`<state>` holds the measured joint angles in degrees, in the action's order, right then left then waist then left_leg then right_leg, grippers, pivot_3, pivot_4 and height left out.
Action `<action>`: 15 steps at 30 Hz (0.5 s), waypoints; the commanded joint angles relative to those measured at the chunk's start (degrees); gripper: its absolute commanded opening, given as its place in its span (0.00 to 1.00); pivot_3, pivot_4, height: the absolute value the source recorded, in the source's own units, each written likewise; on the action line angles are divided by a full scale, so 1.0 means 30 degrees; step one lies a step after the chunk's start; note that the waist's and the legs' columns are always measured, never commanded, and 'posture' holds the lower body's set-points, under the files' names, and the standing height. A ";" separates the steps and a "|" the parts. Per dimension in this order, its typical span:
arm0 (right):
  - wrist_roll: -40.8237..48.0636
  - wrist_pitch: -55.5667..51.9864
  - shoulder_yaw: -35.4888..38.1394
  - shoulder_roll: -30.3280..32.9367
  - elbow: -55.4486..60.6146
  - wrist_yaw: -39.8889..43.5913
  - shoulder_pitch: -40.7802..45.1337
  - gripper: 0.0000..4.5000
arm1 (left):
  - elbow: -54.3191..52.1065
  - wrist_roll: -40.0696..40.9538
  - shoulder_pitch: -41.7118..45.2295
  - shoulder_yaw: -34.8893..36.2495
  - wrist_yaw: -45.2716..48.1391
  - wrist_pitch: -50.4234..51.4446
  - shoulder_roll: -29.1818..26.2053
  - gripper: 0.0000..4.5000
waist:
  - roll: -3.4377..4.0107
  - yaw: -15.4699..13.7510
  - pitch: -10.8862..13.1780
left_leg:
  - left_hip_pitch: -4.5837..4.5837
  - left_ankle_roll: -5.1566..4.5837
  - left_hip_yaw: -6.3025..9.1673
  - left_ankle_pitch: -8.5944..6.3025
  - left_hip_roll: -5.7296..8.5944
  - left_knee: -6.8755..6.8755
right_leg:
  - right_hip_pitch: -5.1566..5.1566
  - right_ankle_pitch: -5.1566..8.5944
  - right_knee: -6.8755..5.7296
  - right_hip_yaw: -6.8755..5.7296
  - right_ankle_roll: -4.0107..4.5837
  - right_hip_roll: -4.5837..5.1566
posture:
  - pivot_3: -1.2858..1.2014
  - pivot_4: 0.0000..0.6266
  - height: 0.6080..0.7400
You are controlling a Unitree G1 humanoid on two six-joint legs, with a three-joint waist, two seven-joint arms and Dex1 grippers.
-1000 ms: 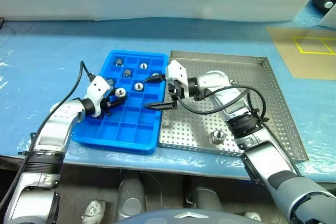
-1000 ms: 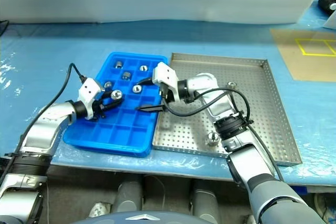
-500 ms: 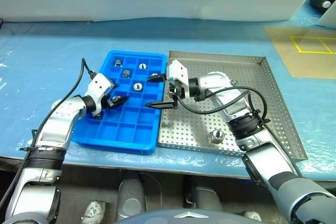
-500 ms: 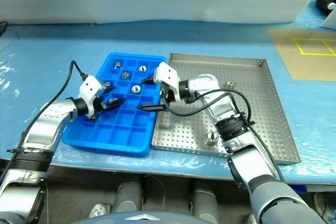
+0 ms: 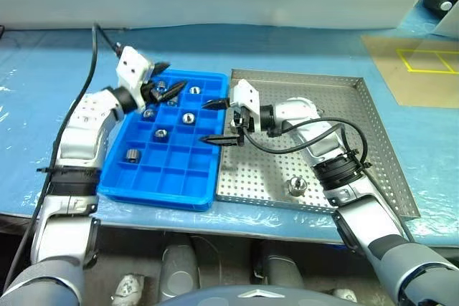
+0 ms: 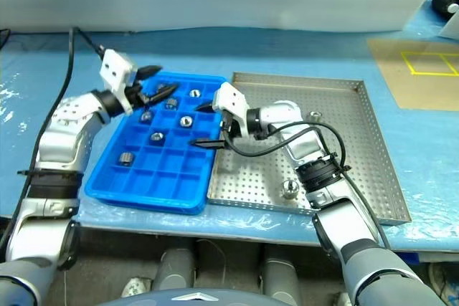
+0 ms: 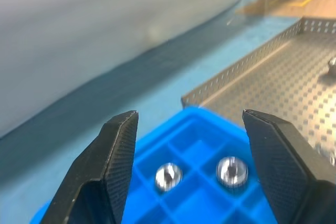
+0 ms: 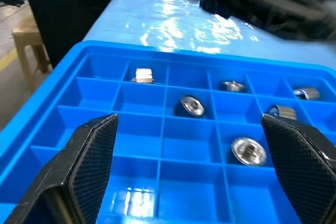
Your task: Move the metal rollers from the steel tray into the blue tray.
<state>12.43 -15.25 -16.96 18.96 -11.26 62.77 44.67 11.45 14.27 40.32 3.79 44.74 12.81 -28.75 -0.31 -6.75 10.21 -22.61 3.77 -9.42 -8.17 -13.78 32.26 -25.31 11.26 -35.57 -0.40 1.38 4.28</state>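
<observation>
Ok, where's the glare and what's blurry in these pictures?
Right wrist view: white glare on the blue table covering beyond the blue tray; the arm across the top is blurred. Left wrist view: the metal rollers are soft, and the steel tray and the background beyond are out of focus. Eye views: wrinkle sheen on the covering at far left.

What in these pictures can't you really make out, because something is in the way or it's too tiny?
- Steel tray: the right arm crosses its floor in the head views, so rollers may hide beneath it.
- Far rollers in the blue tray: the left claw overlaps them in the head views.
- Roller near the steel tray's front rim: too small to show its centre hole.
- Right wrist view: the right claw cuts off the blue tray's near corners.
</observation>
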 commanded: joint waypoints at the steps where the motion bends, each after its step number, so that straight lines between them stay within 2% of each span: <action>1: 0.0207 -0.0403 0.0995 0.0589 0.1604 -0.0603 -0.0318 1.00 | 0.1723 -0.0228 0.1469 -0.0826 0.0846 -0.1119 0.0654 0.74 | -0.0001 0.0105 0.0000 | 0.0001 0.0000 -0.0001 0.0000 0.0000 0.0001 | 0.0000 0.0000 0.0005 0.0005 0.0000 -0.0004 | 0.49 0.24 1.00; 9: 0.0514 -0.3074 0.2860 0.2872 0.5987 -0.2682 -0.3080 1.00 | 0.6027 -0.1407 0.3494 -0.4358 0.5110 -0.3856 0.3545 0.74 | -0.0011 0.0779 0.0001 | -0.0022 -0.0018 -0.0014 -0.0007 0.0019 0.0022 | 0.0006 -0.0004 0.0042 0.0053 -0.0006 -0.0013 | 0.39 0.24 1.00; 15: 0.1156 -0.6012 0.5200 0.4655 1.0455 -0.4653 -0.6419 1.00 | 1.1128 -0.2843 0.5468 -0.5967 0.7704 -0.6820 0.5514 0.74 | -0.0011 0.1585 0.0001 | 0.0011 -0.0037 -0.0040 -0.0016 0.0036 0.0017 | 0.0020 -0.0013 0.0068 0.0123 -0.0024 -0.0028 | 0.32 0.24 1.00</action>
<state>14.23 -31.55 -4.16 32.18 15.81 50.31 26.00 43.29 6.25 54.36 -13.86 65.77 -4.81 -12.31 -0.34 -1.99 10.21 -22.55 3.63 -9.56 -8.23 -13.67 32.32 -25.22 11.21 -35.31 0.00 1.28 4.20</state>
